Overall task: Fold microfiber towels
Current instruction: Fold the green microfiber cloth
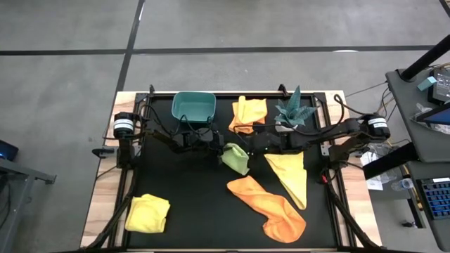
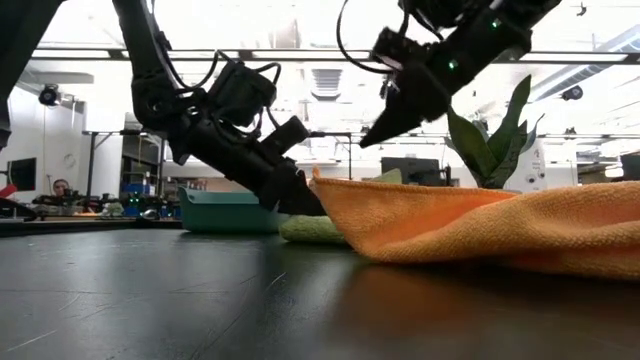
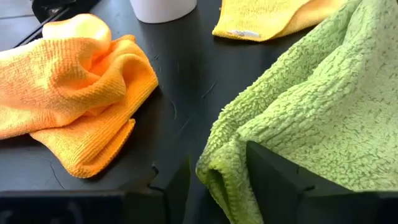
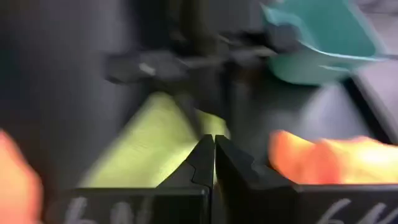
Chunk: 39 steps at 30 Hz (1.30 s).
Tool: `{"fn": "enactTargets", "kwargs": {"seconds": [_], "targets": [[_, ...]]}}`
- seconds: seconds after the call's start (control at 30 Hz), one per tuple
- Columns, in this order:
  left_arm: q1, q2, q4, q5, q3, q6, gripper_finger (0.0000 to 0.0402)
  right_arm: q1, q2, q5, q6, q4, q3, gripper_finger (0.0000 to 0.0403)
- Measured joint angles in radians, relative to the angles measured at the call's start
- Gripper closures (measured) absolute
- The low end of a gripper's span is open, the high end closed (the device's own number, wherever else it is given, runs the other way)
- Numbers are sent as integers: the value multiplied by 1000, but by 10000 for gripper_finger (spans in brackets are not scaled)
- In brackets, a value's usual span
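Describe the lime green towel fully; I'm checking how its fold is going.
The lime green towel is a nubby, looped microfiber cloth, bunched into a small rumpled heap rather than a flat fold. It lies on the black table near its middle, below the teal bin in the high view. The left end effector is at its edge, fingers parted with a fold of cloth between them. The right end effector hangs shut just above.

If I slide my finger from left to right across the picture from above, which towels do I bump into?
Yellow towel in the near left corner → lime green towel in the middle → long orange towel → yellow triangle towel. I left out the orange-yellow towel at the back, since it overlaps the others sideways.
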Motion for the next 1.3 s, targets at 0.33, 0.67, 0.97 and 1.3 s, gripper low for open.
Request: {"fn": "enactTargets", "kwargs": {"seconds": [0.33,0.67,0.97,1.3], "targets": [[0,0,-5,0,0,-5,242,12,163,-126,52,75,-1,394],[0,0,-32,-79,-1,-6,242,18,252,-129,52,-17,-7,394],[0,-40,-101,-118,-2,-2,242,17,213,-121,50,-38,-7,394],[-2,-184,-293,-13,-3,2,242,19,109,-145,70,-50,-2,394]]}}
